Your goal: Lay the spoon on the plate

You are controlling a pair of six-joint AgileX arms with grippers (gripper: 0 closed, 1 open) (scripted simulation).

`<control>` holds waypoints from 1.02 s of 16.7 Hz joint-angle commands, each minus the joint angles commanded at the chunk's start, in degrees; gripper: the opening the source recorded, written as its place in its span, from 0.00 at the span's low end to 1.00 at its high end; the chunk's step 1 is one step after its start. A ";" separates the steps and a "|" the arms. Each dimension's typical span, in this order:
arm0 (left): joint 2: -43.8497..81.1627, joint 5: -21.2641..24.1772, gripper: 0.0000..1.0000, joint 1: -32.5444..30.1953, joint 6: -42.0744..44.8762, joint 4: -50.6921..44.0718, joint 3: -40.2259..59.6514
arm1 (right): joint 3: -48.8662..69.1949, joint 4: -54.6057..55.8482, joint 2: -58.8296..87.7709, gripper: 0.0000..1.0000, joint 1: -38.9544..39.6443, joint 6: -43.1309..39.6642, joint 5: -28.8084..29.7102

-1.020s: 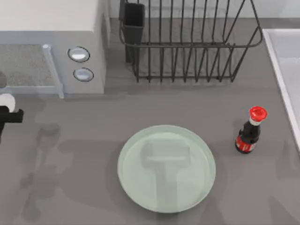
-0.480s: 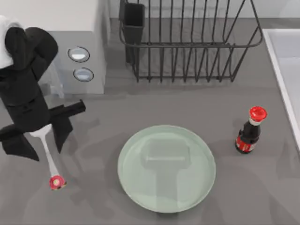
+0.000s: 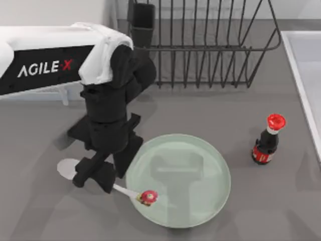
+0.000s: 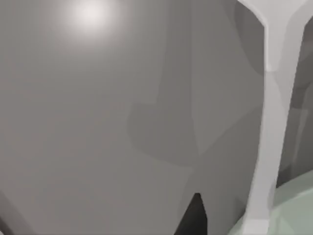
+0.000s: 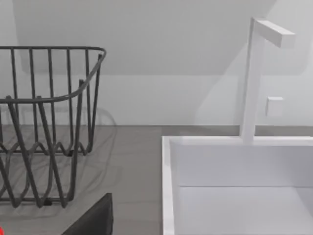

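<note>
The spoon (image 3: 70,167) is white, with a broad oval bowl at the 9 o'clock end and a slim pale handle running toward 4 o'clock, ending in a small pink-red knob (image 3: 148,197). Its middle is hidden; the knob end overlaps the plate's (image 3: 200,150) rim at about 8 o'clock. The plate is large, round, glossy pale green, lying flat on the grey worktop (image 3: 200,110).

The spoon (image 3: 67,168) is white with a pink-red knob; the plate (image 3: 200,155) is glossy pale green. The counter (image 3: 200,110) is plain grey. The left tool (image 3: 98,173) is black, its arm white with black lettering panel. The bottle (image 3: 267,140) is dark, red-capped; the rack (image 3: 200,45) is black wire.
</note>
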 joint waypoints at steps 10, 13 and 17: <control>7.07 -8.21 0.00 -13.51 -41.24 1.62 16.30 | 0.00 0.00 0.00 1.00 0.00 0.00 0.00; 7.12 -8.77 0.00 -13.92 -42.37 1.87 16.96 | 0.00 0.00 0.00 1.00 0.00 0.00 0.00; 6.89 -8.68 0.00 -13.65 -42.22 1.81 16.80 | 0.00 0.00 0.00 1.00 0.00 0.00 0.00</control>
